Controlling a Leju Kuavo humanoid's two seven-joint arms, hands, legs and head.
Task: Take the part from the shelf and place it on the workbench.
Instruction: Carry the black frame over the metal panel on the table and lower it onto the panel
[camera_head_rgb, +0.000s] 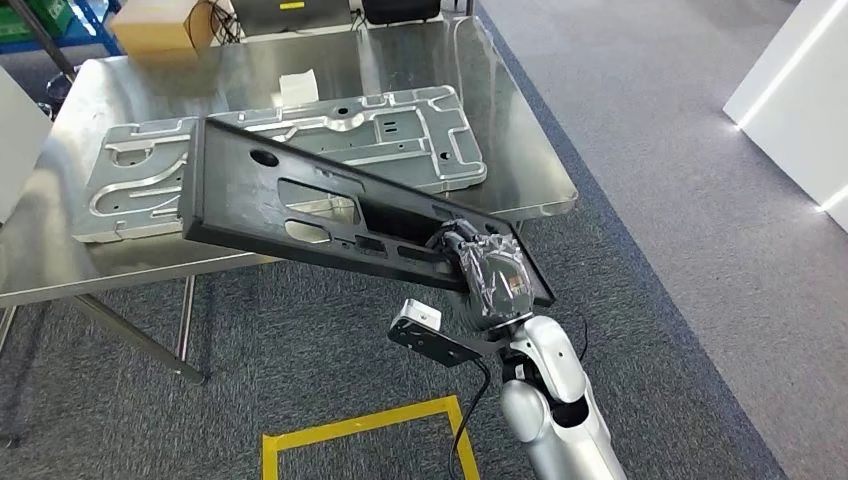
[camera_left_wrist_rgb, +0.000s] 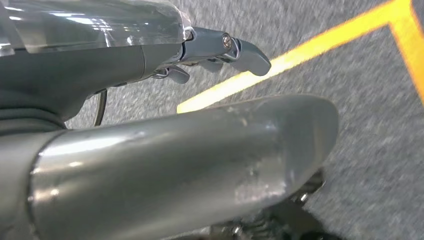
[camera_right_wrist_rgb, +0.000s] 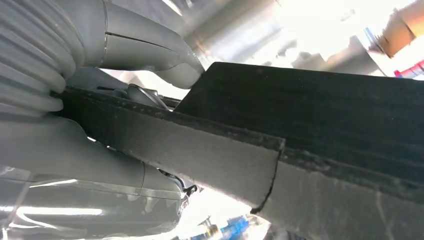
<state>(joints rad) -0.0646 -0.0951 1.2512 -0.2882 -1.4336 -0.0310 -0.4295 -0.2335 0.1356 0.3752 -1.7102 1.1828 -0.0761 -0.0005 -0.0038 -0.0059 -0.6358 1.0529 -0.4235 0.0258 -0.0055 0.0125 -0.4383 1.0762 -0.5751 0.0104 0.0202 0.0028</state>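
workbench (camera_head_rgb: 520, 150) is the landmark. left hand (camera_left_wrist_rgb: 220, 50) hangs over grey carpet by the yellow tape (camera_left_wrist_rgb: 300, 55), holding nothing; can't tell if its fingers are curled. black part (camera_head_rgb: 330, 215), gripped at its near end by right hand (camera_head_rgb: 495, 275), is tilted over the near edge, above the silver panel (camera_head_rgb: 290, 150). level it, lower far end first. open room on the bench's right side; front-right corner is close.
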